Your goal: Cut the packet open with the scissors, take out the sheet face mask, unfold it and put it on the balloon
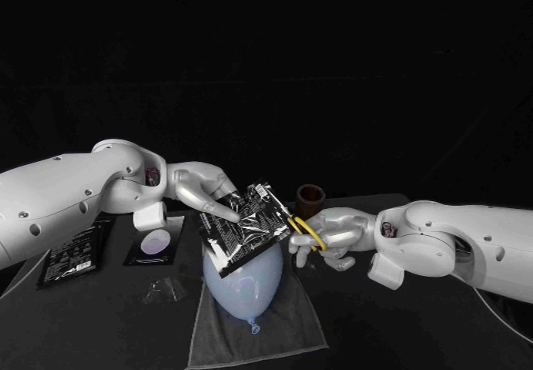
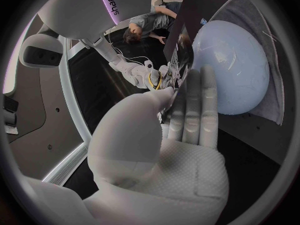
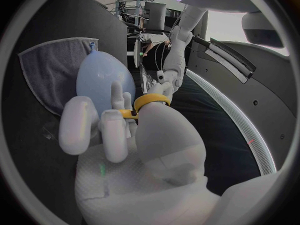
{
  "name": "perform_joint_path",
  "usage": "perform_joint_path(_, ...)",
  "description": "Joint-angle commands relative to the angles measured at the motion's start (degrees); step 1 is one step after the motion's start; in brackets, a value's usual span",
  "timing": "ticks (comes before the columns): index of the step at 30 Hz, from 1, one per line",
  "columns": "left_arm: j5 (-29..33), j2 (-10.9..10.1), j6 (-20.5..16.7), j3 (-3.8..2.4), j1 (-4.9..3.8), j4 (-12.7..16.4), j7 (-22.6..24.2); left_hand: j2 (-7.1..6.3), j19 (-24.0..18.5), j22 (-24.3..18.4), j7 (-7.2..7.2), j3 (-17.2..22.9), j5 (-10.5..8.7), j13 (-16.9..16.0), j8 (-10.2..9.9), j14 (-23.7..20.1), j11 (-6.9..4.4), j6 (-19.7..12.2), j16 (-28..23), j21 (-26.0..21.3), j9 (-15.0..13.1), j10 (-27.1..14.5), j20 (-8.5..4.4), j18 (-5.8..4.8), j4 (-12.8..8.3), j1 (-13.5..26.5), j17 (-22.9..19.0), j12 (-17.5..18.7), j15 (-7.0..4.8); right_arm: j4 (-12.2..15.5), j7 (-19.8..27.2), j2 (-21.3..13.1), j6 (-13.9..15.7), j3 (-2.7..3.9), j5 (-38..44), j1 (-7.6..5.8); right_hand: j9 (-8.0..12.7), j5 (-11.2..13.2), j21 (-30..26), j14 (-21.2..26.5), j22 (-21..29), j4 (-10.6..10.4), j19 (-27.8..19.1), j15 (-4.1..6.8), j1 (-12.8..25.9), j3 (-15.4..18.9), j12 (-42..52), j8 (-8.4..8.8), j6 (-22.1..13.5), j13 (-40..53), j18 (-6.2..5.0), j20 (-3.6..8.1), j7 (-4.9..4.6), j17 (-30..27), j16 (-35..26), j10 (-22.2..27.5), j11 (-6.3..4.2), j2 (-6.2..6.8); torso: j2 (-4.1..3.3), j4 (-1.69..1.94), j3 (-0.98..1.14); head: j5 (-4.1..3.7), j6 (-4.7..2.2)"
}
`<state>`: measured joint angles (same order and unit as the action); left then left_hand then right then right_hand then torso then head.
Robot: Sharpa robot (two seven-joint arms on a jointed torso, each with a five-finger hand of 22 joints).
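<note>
My left hand (image 1: 206, 189) holds the packet (image 1: 246, 227) up in the air above the counter (image 1: 111, 324). My thumb is on one face and my straightened fingers are flat against the other, pinching it near its upper left corner. The packet is black with pale print. It hangs tilted, its lower edge just over the round end of the balloon (image 1: 244, 289). In the left wrist view my fingers (image 2: 194, 110) lie along the packet (image 2: 187, 50), with the balloon (image 2: 231, 70) beyond them.

My right hand (image 1: 333, 235) grips the scissors (image 1: 302, 230) by their yellow handles and holds them against the packet's right edge. My fingers are curled through and around the loops. I cannot tell whether the blades are on the foil or how far apart they are. In the right wrist view a yellow loop of the scissors (image 3: 152, 101) sits around one finger of my right hand (image 3: 125, 130).

The balloon is pale blue and lies on a grey towel (image 1: 261, 331) spread on the counter, its knotted tip pointing toward me. The packet looks uncut from here.

A brown cup (image 1: 310, 196) stands behind the packet. At my left lie a second black packet (image 1: 72, 254) and a dark square with a pale disc (image 1: 155, 245). A small clear plastic piece (image 1: 166, 289) lies just beside the towel.
</note>
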<state>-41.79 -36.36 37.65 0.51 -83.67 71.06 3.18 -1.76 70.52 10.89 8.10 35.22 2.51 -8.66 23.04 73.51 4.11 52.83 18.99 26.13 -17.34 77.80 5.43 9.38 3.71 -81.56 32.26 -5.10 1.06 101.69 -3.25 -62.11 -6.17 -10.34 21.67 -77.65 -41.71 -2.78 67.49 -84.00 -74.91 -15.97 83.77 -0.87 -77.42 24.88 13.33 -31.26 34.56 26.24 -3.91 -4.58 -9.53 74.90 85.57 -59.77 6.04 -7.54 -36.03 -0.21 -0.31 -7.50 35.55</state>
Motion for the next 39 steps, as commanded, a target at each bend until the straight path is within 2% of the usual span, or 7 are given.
perform_joint_path(1, -0.01, 0.16, 0.93, -0.02, -0.02, 0.17, 0.11, 0.31, 0.03, 0.09, 0.04, -0.07, 0.26, -0.04, 0.22, -0.07, -0.15, 0.36, 0.32, 0.18, -10.64, 0.14, -0.23, 0.77, -0.07, -0.15, 0.06, 0.13, -0.53, 0.21, 1.94, 0.06, 1.18, 0.1, -0.36, -0.09, 2.24, 0.05, -1.79, -3.59, -3.19, 0.01, -0.45, -0.86, 0.19, 1.55, -2.6, 3.94, -3.28, -2.63, -0.11, -0.87, -1.8, 3.27, -0.37, 1.12, 0.86, 1.11, 0.0, 0.02, -0.01, 0.0, -0.17)
perform_joint_path(4, -0.01, 0.17, 1.02, -0.01, -0.02, 0.19, 0.0, 0.31, 0.03, 0.09, 0.04, -0.07, 0.26, -0.04, 0.22, -0.07, -0.15, 0.36, 0.32, 0.18, -10.64, 0.14, -0.23, 0.77, -0.07, -0.15, 0.06, 0.13, -0.53, 0.32, 2.08, 0.12, 1.43, 0.1, -0.24, -0.11, 4.28, -0.03, -5.03, -3.35, -1.44, -0.2, -1.36, -1.63, 0.52, 1.33, -5.31, 6.73, -4.49, -6.21, -0.88, -1.94, -2.58, 2.56, -0.54, 2.82, 1.68, 2.01, -0.02, 0.05, -0.03, -0.04, -0.32)
perform_joint_path(6, -0.01, 0.18, 1.05, -0.01, -0.02, 0.2, -0.03, 0.31, 0.03, 0.09, 0.04, -0.07, 0.26, -0.04, 0.22, -0.07, -0.15, 0.36, 0.32, 0.18, -10.64, 0.14, -0.23, 0.77, -0.07, -0.15, 0.06, 0.13, -0.53, 0.32, 2.06, 0.18, 1.55, 0.1, -0.19, -0.13, 4.89, 0.03, -5.98, -3.21, -0.86, -0.39, -1.6, -1.99, 0.75, 1.0, -6.44, 7.56, -5.02, -7.85, -1.13, -2.46, -2.93, 2.11, -0.67, 4.15, 2.09, 2.54, -0.02, 0.05, -0.04, 0.01, -0.34)
perform_joint_path(13, -0.02, 0.16, 1.13, -0.01, -0.02, 0.19, -0.14, 0.31, 0.03, 0.09, 0.04, -0.07, 0.26, -0.04, 0.22, -0.07, -0.15, 0.36, 0.32, 0.18, -10.64, 0.14, -0.23, 0.77, -0.07, -0.15, 0.06, 0.13, -0.53, 0.22, 1.84, 0.25, 1.51, 0.1, -0.05, -0.21, 5.67, -0.03, -8.05, -2.99, 0.51, -0.67, -2.1, -2.59, 1.89, -1.64, -7.64, 8.16, -4.79, -10.97, -1.74, -3.58, -3.71, 1.46, -0.79, 5.72, 2.84, 4.62, -0.04, 0.06, -0.08, 0.05, -0.4)
perform_joint_path(20, -0.35, 0.17, 1.22, 0.0, -0.02, 0.29, -0.25, 0.31, 0.03, 0.09, 0.04, -0.07, 0.26, -0.04, 0.22, -0.07, -0.15, 0.36, 0.32, 0.18, -10.64, 0.14, -0.23, 0.77, -0.07, -0.15, 0.06, 0.13, -0.53, 0.29, 1.87, 0.66, 1.36, 0.1, -0.05, -0.32, 6.26, -0.01, -8.71, -2.83, 1.21, -0.75, -2.22, -2.75, 3.65, -5.4, -7.66, 8.4, -4.69, -13.5, -2.05, -4.13, -3.88, 0.88, -0.85, 5.88, 3.06, 6.79, -0.02, 0.07, -0.06, 0.0, -0.5)
perform_joint_path(30, -0.75, 0.23, 1.28, 0.0, -0.02, 0.39, -0.29, 0.31, 0.03, 0.09, 0.04, -0.07, 0.26, -0.04, 0.22, -0.07, -0.15, 0.36, 0.32, 0.18, -10.64, 0.14, -0.23, 0.77, -0.07, -0.15, 0.06, 0.13, -0.53, -0.51, 1.61, 1.64, 1.24, 0.11, -1.32, -1.59, 6.44, 0.0, -8.54, -2.75, 1.39, -0.79, -2.11, -2.76, 5.41, -7.6, -6.95, 7.82, -3.22, -14.95, -2.05, -4.2, -3.99, 0.49, -0.87, 4.85, 3.06, 7.5, -0.03, 0.06, -0.08, -0.18, -0.48)
perform_joint_path(39, -1.2, 0.31, 1.28, 0.0, -0.02, 0.38, -0.29, 0.31, 0.03, 0.09, 0.04, -0.07, 0.26, -0.04, 0.22, -0.07, -0.15, 0.36, 0.32, 0.18, -10.64, 0.14, -0.23, 0.77, -0.07, -0.15, 0.06, 0.13, -0.53, -1.32, 1.23, 2.37, 1.22, 0.1, -2.3, -2.53, 6.61, 0.03, -8.06, -2.77, 1.41, -0.64, -1.9, -2.3, 6.21, -7.9, -5.29, 6.88, -0.71, -16.02, -2.02, -3.86, -3.39, 0.38, -0.77, 1.91, 2.39, 6.5, -0.02, 0.05, -0.07, -0.25, -0.4)
